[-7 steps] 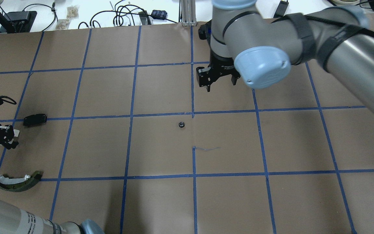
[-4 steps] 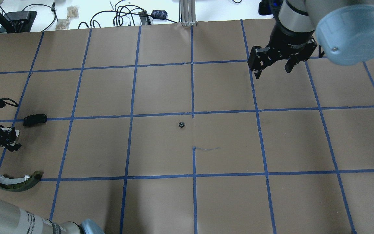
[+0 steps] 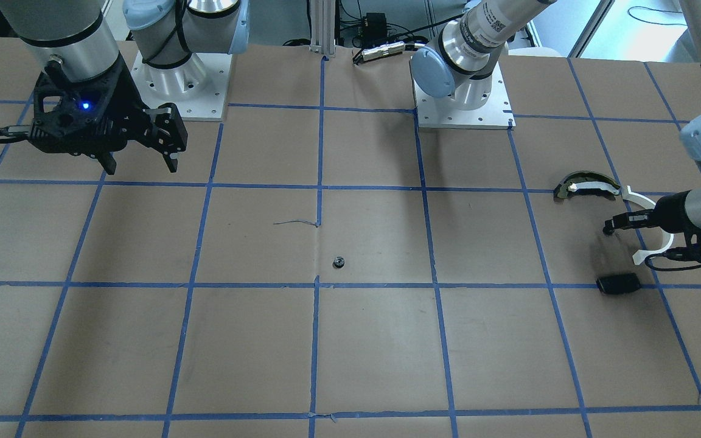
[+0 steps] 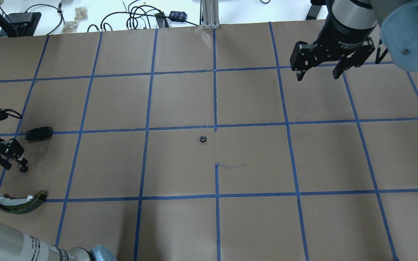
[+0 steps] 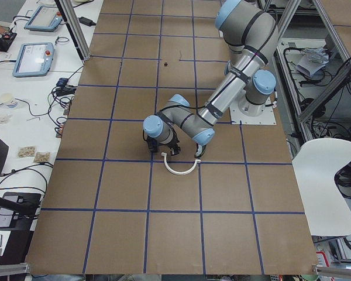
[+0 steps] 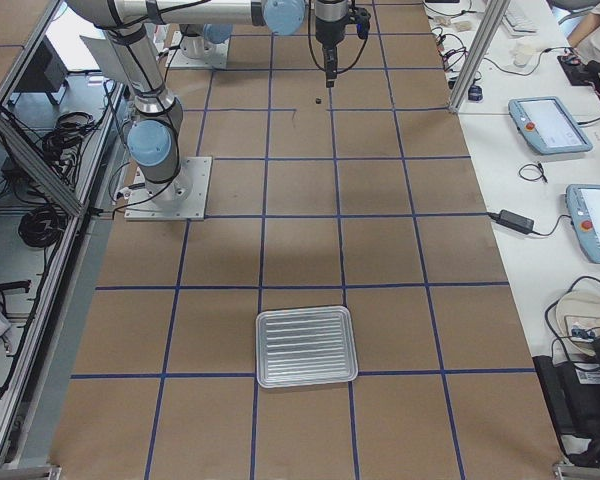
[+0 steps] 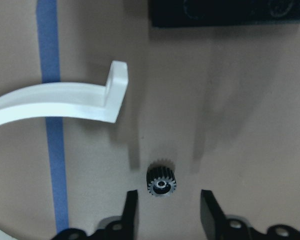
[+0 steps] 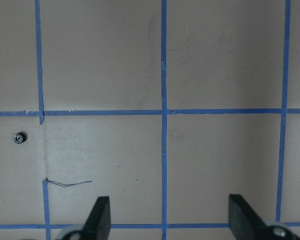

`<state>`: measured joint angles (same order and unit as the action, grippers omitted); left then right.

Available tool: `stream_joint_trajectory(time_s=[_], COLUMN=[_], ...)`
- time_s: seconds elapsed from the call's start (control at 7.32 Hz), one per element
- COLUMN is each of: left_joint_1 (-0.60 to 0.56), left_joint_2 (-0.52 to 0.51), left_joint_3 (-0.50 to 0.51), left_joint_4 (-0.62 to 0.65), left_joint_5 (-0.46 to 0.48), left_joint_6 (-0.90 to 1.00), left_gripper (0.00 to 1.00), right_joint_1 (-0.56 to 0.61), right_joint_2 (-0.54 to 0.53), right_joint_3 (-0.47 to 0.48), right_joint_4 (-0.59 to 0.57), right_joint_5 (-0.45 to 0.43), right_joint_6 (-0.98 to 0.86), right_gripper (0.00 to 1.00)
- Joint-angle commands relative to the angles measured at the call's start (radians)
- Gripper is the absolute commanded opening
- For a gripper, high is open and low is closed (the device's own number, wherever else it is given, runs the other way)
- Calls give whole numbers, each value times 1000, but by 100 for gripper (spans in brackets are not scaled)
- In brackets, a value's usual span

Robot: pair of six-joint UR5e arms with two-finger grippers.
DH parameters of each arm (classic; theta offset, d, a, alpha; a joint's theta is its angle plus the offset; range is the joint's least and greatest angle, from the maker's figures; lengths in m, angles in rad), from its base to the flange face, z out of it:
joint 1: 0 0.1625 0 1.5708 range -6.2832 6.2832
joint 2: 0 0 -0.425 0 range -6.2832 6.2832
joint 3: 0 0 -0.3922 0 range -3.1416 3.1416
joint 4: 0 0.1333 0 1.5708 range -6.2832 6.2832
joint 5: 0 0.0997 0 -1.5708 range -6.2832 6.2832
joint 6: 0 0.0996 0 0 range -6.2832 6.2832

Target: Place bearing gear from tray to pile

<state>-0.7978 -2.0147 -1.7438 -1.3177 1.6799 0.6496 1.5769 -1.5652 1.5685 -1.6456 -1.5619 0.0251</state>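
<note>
Bearing gear (image 7: 161,181): small, black, toothed, with a bright hub. It lies flat on the brown-papered worktop (image 4: 180,101) at the robot's far left, loose between the two fingers (image 7: 131,212) of the left hand (image 4: 15,165). That hand's fingers are spread wider than the gear and there is daylight on both sides, so nothing is gripped. The pile's parts sit close round it. The hooked end of the white half-ring arc (image 7: 50,102) is just beside the gear, not touching. The black plate (image 4: 39,133) lies near, on the side facing away from the robot. The dark curved piece (image 4: 20,203) with its white strip lies nearer the robot, at the arc's other end. A blue tape line (image 7: 52,140) runs under the arc. Well apart, near the worktop's middle, a second small round part (image 4: 202,139) sits alone beside a tape crossing. The right hand (image 4: 317,77) hangs above the squares just right of the middle with its fingers wide apart and nothing between them. The metal tray (image 6: 306,346) lies at the worktop's right end, a long way from both hands.
</note>
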Motion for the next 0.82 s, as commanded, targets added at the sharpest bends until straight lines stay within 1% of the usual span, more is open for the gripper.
stream_joint_trajectory(time_s=[0.0,0.14,0.27,0.41,0.55,0.68], left_joint_1=[-111,-259,-387,-491,-621,-747], left_joint_2=[42,68,80,83,79,71], left_joint_3=[41,67,72,73,72,67], left_joint_4=[-17,-18,-8,12,78,178], left_joint_5=[-11,-55,-121,-165,-155,-155], left_joint_6=[-52,-143,-236,-322,-355,-367], left_gripper=[100,100,100,100,100,100], right_joint_1=[5,5,5,5,5,5], right_joint_2=[2,2,5,7,7,7], right_joint_3=[-25,-25,-25,-24,-22,-16], right_joint_4=[-5,-2,0,-2,-3,-3], right_joint_5=[-6,2,5,5,5,5], right_joint_6=[64,84,84,82,75,72], right_gripper=[84,88,95,98,100,100])
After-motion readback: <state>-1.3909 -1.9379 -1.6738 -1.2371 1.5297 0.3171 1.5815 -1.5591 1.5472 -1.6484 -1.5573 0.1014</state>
